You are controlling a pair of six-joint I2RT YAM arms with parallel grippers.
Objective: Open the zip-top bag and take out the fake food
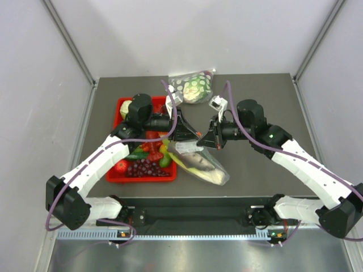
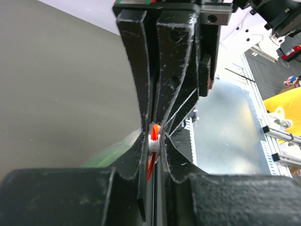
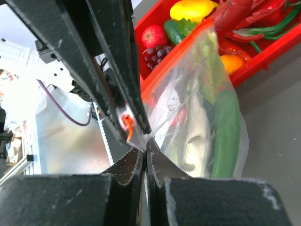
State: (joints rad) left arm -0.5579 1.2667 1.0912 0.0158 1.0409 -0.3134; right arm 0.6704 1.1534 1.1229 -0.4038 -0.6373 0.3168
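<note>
The clear zip-top bag [image 1: 199,164] hangs tilted between both grippers above the table, its orange-red zip strip [image 3: 174,59] running up toward the tray. My left gripper [image 2: 155,141] is shut on the white slider [image 3: 124,117] of the zip. Just beside it, my right gripper [image 3: 146,144] is shut on the bag's plastic corner. The two grippers meet tip to tip in the top view, the left gripper [image 1: 191,136] facing the right gripper [image 1: 206,139]. The fake food is inside the bag: a grey fish [image 3: 197,136], a green piece [image 3: 228,132] and pale green stalks [image 3: 207,66].
A red tray [image 1: 121,103] with several fake foods, among them purple grapes [image 1: 144,168], lies at the left under my left arm. A dotted clear bag with a pale round head [image 1: 195,88] rests at the table's back edge. Grey walls enclose the table.
</note>
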